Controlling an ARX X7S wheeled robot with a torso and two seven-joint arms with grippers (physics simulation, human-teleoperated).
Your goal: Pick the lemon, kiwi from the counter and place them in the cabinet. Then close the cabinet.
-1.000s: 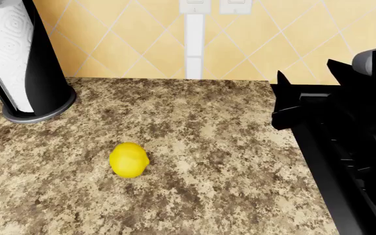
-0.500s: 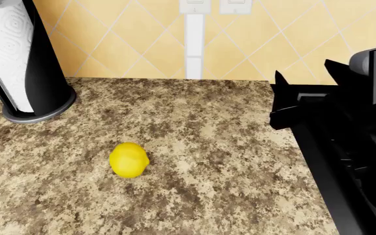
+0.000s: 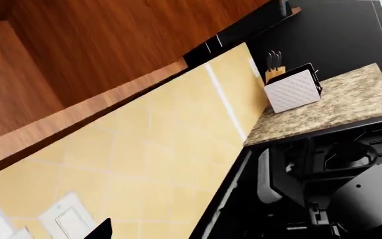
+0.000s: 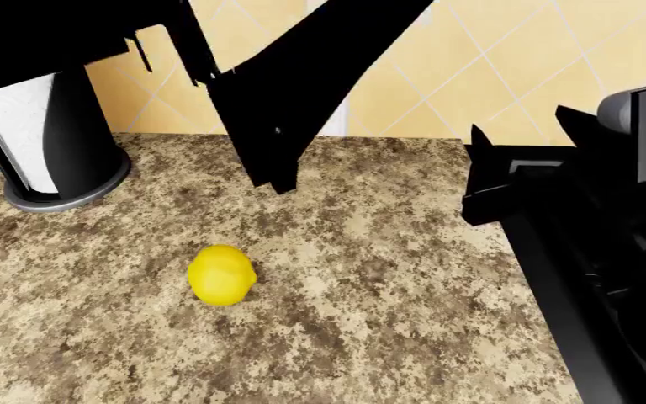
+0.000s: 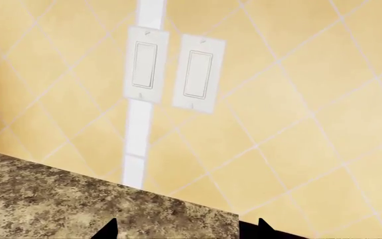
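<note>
Lemon (image 4: pixel 221 274) alone on granite tabletop (image 4: pixel 390 286); dark left arm (image 4: pixel 300 76) hides upper view. Neither tool's spread can be told.

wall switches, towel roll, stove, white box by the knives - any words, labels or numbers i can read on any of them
None: no readable text in any view.
Wall switches: blank plates.
Paper towel roll: embossed pattern only.
Stove: plain black.
White box by the knives: quilted pattern, no lettering.
Lemon: no sticker.
</note>
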